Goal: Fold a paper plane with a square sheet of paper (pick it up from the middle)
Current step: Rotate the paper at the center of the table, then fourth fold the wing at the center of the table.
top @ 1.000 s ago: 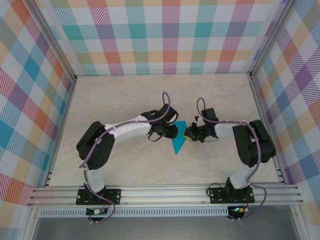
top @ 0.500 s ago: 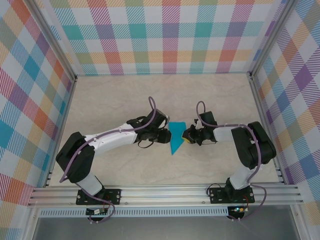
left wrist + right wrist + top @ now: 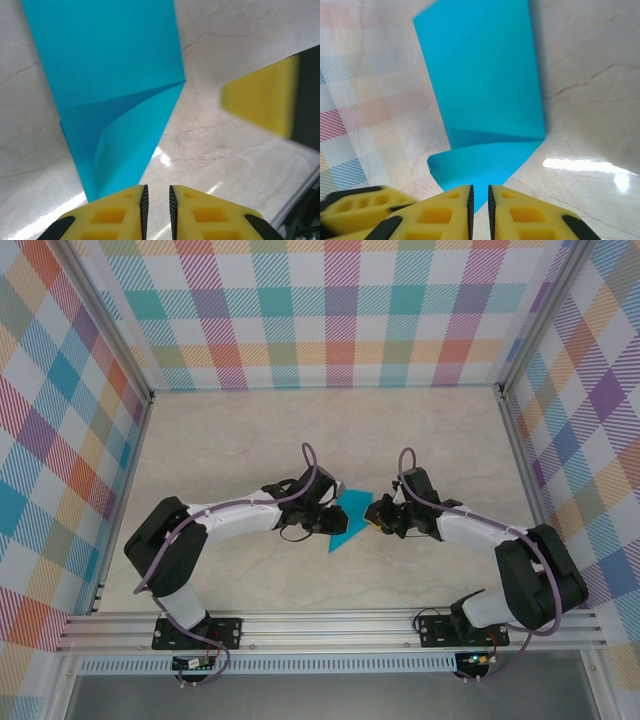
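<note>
Change since earlier frames: paper plane (image 3: 348, 522) has swung; its tip pointed almost straight at the near edge half a second ago and now points near-left. The right arm's elbow has dropped toward the near edge, and the left arm's elbow has shifted right.
Paper plane, position: flat on the table (image 3: 250, 440), at its middle, between the two claws.
Paper plane, long axis: diagonal in the top view, with the wide end at back-right and the sharp tip at near-left.
Paper plane, surface: plain teal-blue and matte. In the left wrist view (image 3: 115, 90) a folded flap with one crease lies over the pointed part. In the right wrist view (image 3: 480, 85) the nearer flap curls up off the table.
Left claw (image 3: 324, 522): at the plane's left edge. Left wrist view (image 3: 156, 189) shows the jaws narrow, a thin slit with bare table behind it. The plane's tip runs in under the left-hand finger (image 3: 107, 215).
Right claw (image 3: 378, 515): at the right corner of the plane's wide end. Right wrist view (image 3: 480, 189) shows the jaws narrow, with teal paper seen through the slit. Whether the paper is pinched cannot be told.
Claw spacing: near each other, with the plane's width between them.
</note>
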